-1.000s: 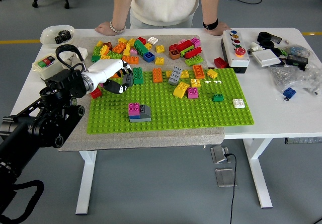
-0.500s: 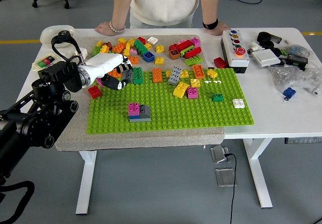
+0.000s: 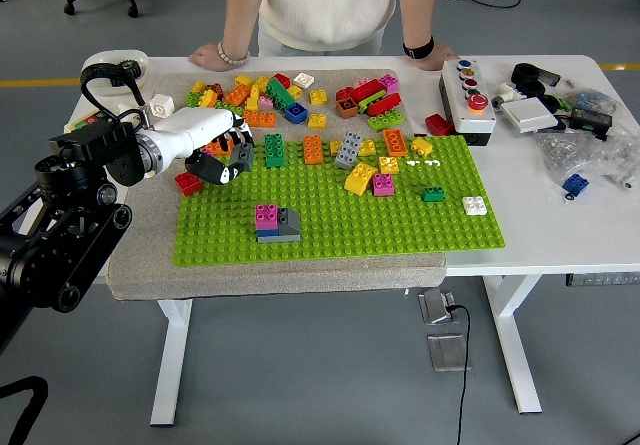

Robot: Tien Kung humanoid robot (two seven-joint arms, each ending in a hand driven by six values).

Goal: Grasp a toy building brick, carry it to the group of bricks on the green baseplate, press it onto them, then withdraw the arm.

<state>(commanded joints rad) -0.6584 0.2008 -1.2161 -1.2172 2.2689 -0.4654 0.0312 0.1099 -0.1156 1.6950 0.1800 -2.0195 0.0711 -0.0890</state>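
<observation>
— Head view: left hand in from nine o'clock, white-shelled, dark fingers curled downward at the top-left corner of the green baseplate. Clamped on anything?

— Cannot tell. Curled over something dark grey at the baseplate's edge, but too hidden under the palm to say whether held. Just beside the fingertips at three o'clock, a green brick, standing tall, long axis running twelve to six.

— And the group of bricks?

— Lower left of the baseplate, toward six o'clock from the hand and apart from it: a magenta brick with four studs up, touching a grey sloped brick on its three o'clock side, both seated on a blue-grey layer. Long axis of the group nine to three, parallel to the table's near edge.

— Anything else near the hand?

— A red brick off the baseplate on the grey mat, just below the wrist. Loose brick pile at twelve o'clock, mostly orange, yellow, green. More bricks along the baseplate's far edge.

— Far side?

— A person in a pale sweater, both hands flat on the table edge, touching no bricks. At two o'clock, a button box.
</observation>
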